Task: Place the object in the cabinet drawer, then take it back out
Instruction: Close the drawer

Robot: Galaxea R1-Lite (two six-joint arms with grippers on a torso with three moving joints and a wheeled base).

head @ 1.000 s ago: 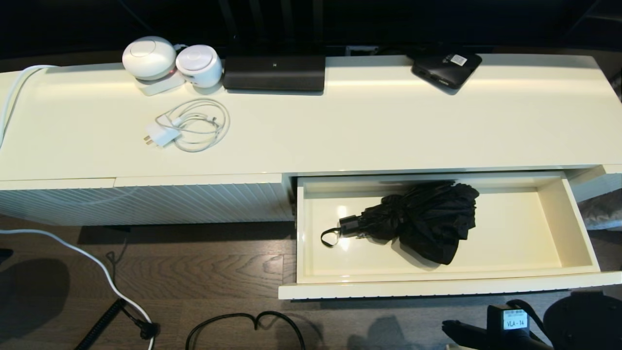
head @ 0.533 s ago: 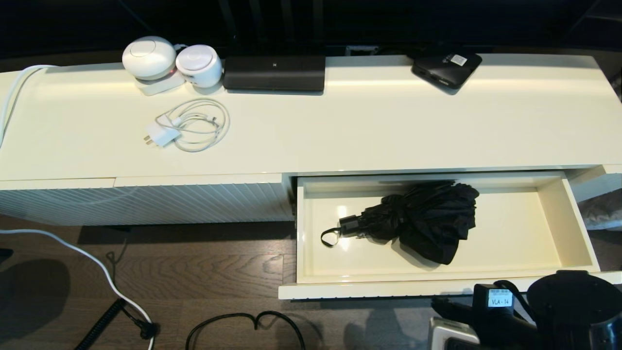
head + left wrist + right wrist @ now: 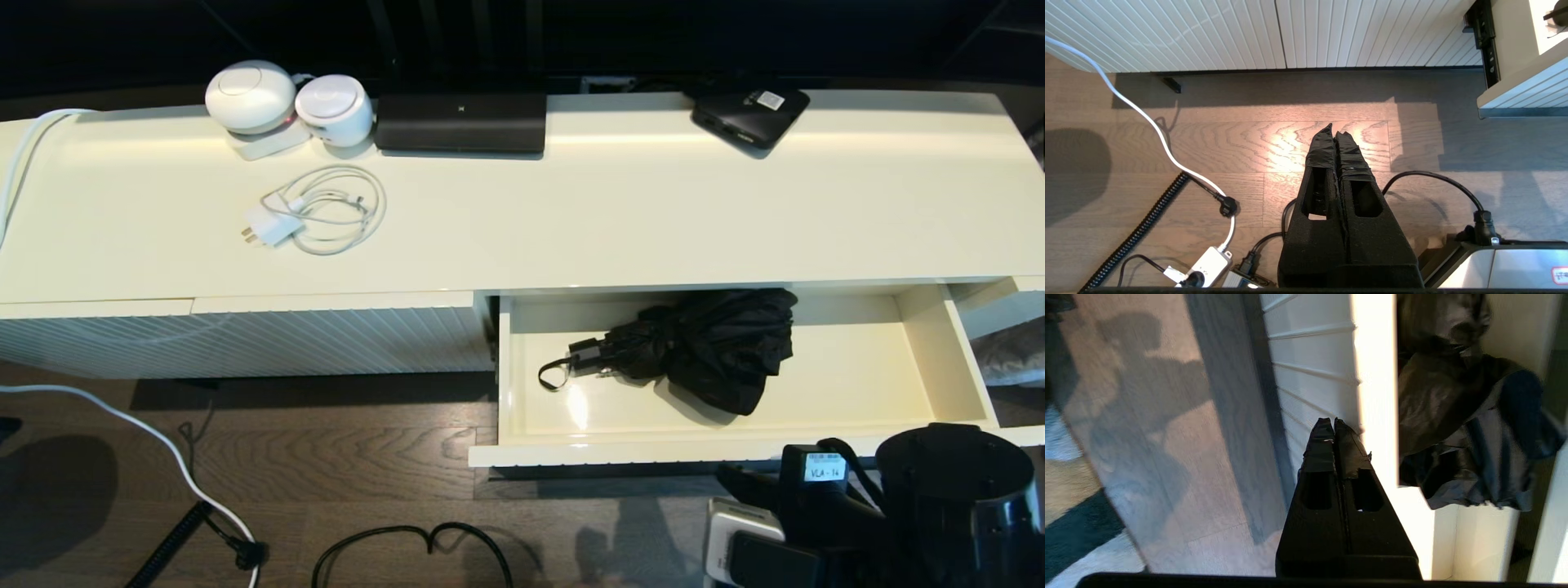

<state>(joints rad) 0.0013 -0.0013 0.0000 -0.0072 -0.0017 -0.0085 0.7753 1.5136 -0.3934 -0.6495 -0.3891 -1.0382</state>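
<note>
The black folding umbrella [image 3: 710, 347] lies inside the cream cabinet drawer [image 3: 637, 452], handle and wrist loop pointing left. The drawer stands partly open, and the umbrella's far edge lies under the cabinet top. My right gripper [image 3: 729, 478] is shut and empty, its fingertips against the drawer's ribbed front. The right wrist view shows that gripper [image 3: 1334, 421] touching the ribbed front [image 3: 1310, 375], with the umbrella [image 3: 1453, 416] just beyond the rim. My left gripper [image 3: 1334, 130] is shut, hanging over the wooden floor in front of the closed ribbed panel [image 3: 1249, 32].
On the cabinet top [image 3: 620, 204] lie a white charger with coiled cable [image 3: 314, 214], two round white devices [image 3: 251, 96], a long black box [image 3: 460, 122] and a flat black box with a sticker [image 3: 749, 114]. Cables [image 3: 408, 543] run across the floor.
My right arm has come forward against the drawer front, and the drawer has slid part of the way in, carrying the umbrella back with it.
</note>
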